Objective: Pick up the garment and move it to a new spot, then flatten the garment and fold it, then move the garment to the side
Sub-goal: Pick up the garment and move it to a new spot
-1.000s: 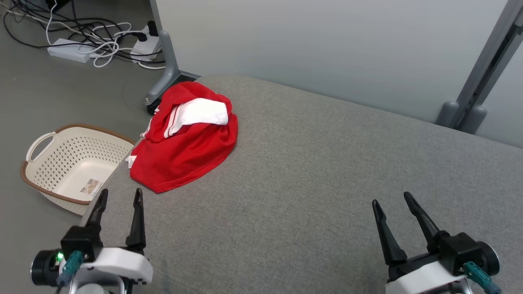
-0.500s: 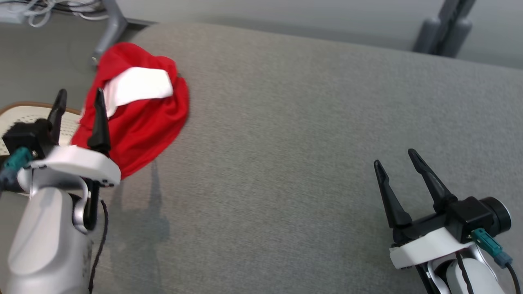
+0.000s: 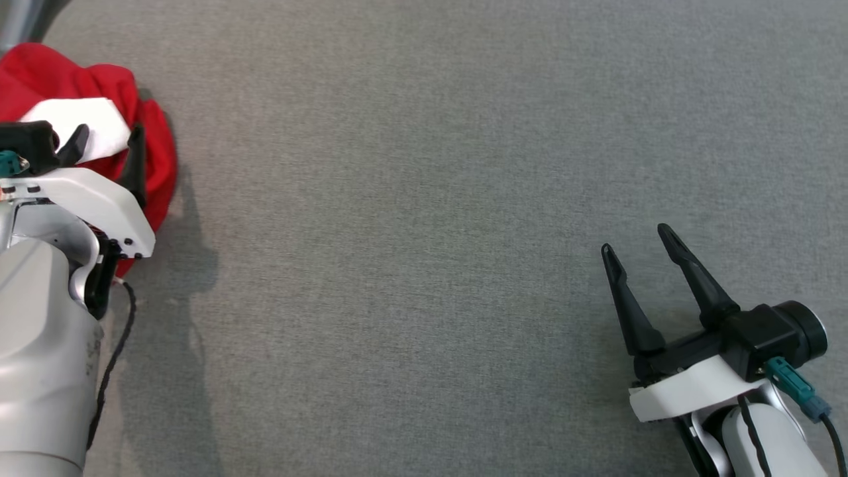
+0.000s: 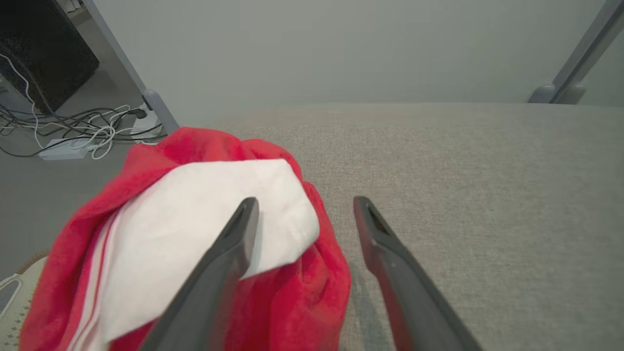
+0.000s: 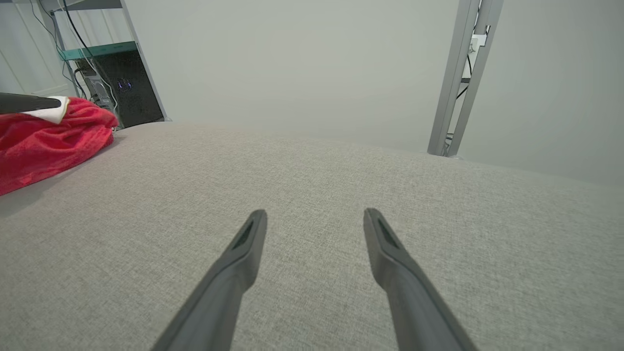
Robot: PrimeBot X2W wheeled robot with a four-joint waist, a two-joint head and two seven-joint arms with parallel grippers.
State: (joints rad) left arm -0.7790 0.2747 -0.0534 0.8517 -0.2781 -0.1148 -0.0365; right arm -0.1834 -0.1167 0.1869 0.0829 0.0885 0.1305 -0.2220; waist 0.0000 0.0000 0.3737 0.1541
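The garment (image 3: 154, 154), crumpled red cloth with a white panel on top, lies at the far left of the grey padded surface (image 3: 424, 199). My left gripper (image 3: 109, 132) is open above its right side. In the left wrist view the garment (image 4: 161, 151) lies at the left; one finger (image 4: 229, 253) crosses the white panel, and the other finger (image 4: 385, 253) is over bare grey fabric just past the red edge. Nothing is between them. My right gripper (image 3: 635, 240) stands open at the lower right, far from the garment (image 5: 48, 141), its fingers (image 5: 234, 263) over bare fabric.
Behind the surface stands a pale wall. Cables and a power strip (image 4: 63, 146) lie on the floor beyond the garment, near a metal leg (image 4: 156, 109). A corner of a cream basket (image 4: 9, 292) shows beside the garment. A metal frame post (image 5: 458, 78) stands at the back right.
The head camera has tilted down and swung right, shifting the whole picture. My left arm has reached forward, bringing its open fingers over the garment. The right gripper stays open.
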